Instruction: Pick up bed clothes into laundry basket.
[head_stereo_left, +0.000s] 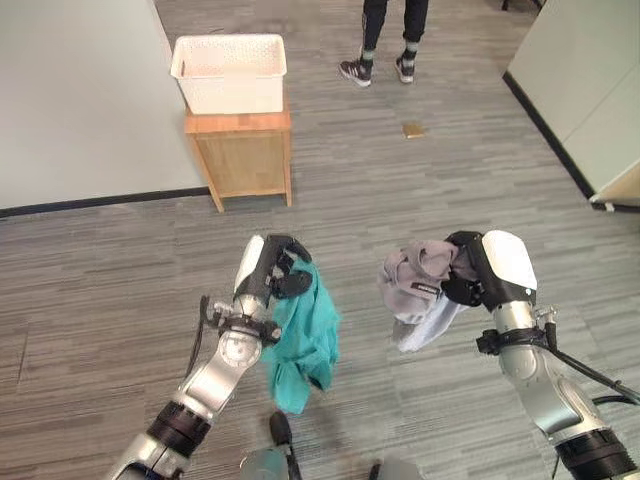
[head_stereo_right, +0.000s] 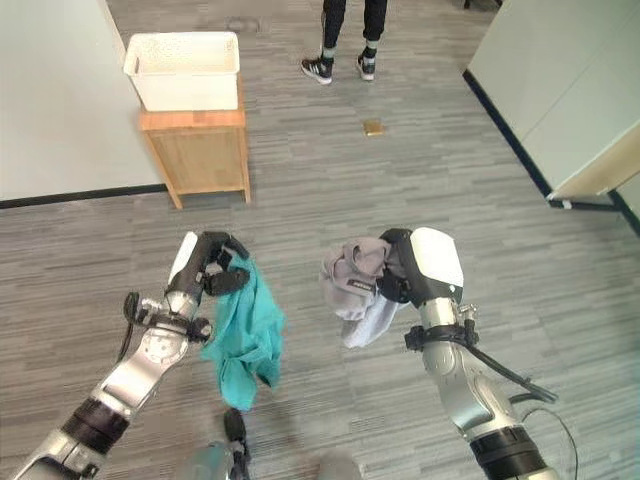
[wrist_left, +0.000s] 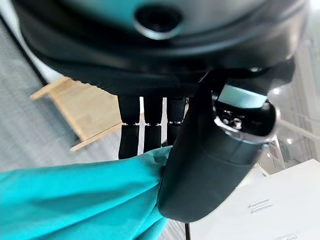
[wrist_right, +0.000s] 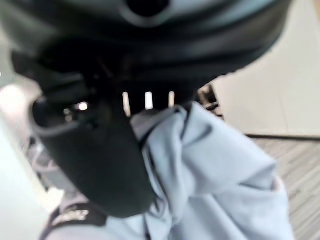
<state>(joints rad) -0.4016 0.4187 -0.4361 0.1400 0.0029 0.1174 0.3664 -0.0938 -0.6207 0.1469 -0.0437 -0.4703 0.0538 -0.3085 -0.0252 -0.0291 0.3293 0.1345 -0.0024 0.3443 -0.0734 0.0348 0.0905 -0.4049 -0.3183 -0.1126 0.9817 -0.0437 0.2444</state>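
Both hands raised over the floor, each holding a piece of clothing; basket ahead on a stand.

The left hand (head_stereo_left: 278, 268) has its fingers and thumb curled round the top of a teal garment (head_stereo_left: 301, 340), which hangs free below it, clear of the grey plank floor (head_stereo_left: 420, 180). The right hand (head_stereo_left: 470, 268) is closed on a bunched pale grey garment (head_stereo_left: 415, 285); the bundle sits against the palm with a lighter fold trailing down under it. The two garments hang near each other but apart. The white laundry basket (head_stereo_left: 229, 72) stands well ahead, to the left, on a small wooden stand (head_stereo_left: 240, 150) next to a pale wall (head_stereo_left: 70, 100). Beyond it, a person's legs and shoes (head_stereo_left: 381, 50) stand on the floor, with a small tan object (head_stereo_left: 412, 129) lying on the floor near them.
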